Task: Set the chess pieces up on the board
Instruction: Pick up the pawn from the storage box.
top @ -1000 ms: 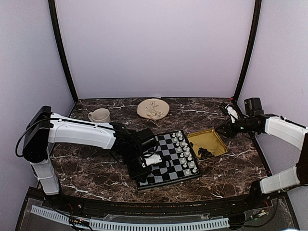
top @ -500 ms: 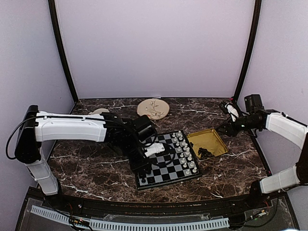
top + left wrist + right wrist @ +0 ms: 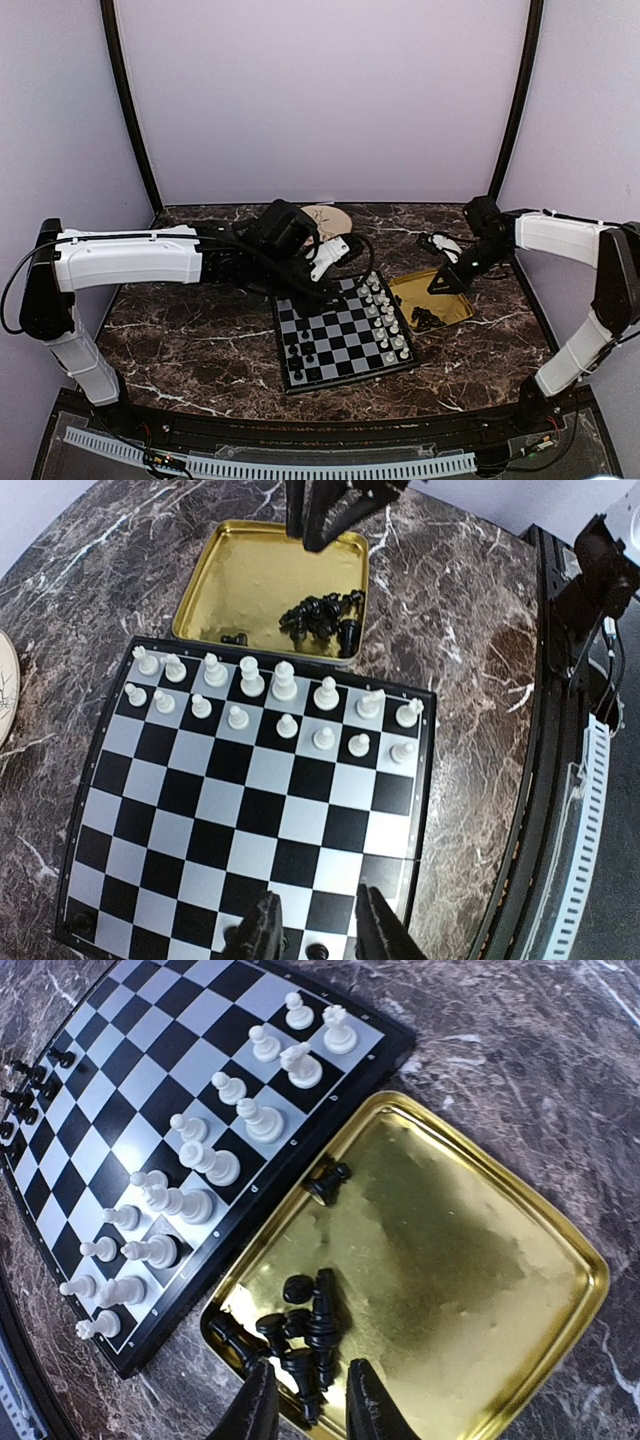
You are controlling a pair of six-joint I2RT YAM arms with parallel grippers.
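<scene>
The left gripper (image 3: 312, 925) was held with empty jaws parted by the checkered board (image 3: 345, 335), and tiny black chess pieces (image 3: 305, 1335) were heaped in the yellow tray (image 3: 450, 1210) under the right gripper (image 3: 310, 1380), its jaws likewise parted and empty.

Lab enclosure: plain walls (image 3: 320, 100), marble table (image 3: 180, 350)

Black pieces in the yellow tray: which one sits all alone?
The black piece beside the board, at the tray edge; the rest huddle in one corner pile.
</scene>
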